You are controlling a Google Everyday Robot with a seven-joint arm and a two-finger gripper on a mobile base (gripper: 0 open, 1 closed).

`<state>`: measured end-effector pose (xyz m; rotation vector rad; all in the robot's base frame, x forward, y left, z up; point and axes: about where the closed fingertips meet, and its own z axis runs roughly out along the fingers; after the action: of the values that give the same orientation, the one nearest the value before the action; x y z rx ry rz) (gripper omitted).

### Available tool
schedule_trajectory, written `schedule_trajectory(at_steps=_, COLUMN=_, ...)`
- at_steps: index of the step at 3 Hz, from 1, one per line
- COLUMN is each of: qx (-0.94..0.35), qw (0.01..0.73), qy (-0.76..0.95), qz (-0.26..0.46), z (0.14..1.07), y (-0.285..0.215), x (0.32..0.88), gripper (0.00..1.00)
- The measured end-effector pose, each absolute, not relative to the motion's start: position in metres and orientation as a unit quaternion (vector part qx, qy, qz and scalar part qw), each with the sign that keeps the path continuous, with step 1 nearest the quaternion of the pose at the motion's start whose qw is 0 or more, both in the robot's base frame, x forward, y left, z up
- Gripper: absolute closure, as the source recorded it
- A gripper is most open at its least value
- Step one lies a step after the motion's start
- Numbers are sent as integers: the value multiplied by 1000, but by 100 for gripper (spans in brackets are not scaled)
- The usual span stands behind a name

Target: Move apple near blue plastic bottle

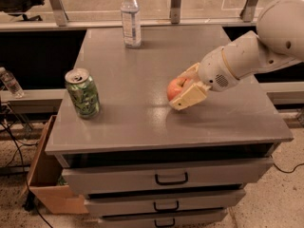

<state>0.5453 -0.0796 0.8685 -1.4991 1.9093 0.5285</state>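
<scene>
The red-orange apple (174,89) sits right of the middle of the grey cabinet top (137,65). My gripper (180,90) reaches in from the right. Its pale fingers (191,97) stand on the near and far sides of the apple and press on it. The arm covers the apple's right side. The blue plastic bottle (130,18), clear with a white cap, stands upright at the back of the top, well behind and to the left of the apple.
A green patterned soda can (83,93) stands upright near the front left edge. Drawers with dark handles (171,178) are below the top. A cardboard box (45,184) sits on the floor at the left. Another bottle (9,82) stands on a shelf at far left.
</scene>
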Motion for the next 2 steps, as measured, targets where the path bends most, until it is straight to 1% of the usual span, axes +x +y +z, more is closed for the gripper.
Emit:
schedule_trajectory(at_steps=1, qx=-570, qw=351, qy=727, qz=155, z=902, y=-106, x=554, gripper=100)
schedule_trajectory(at_steps=2, qx=-570, qw=353, qy=726, qz=156, z=902, y=-105, x=554, gripper=100)
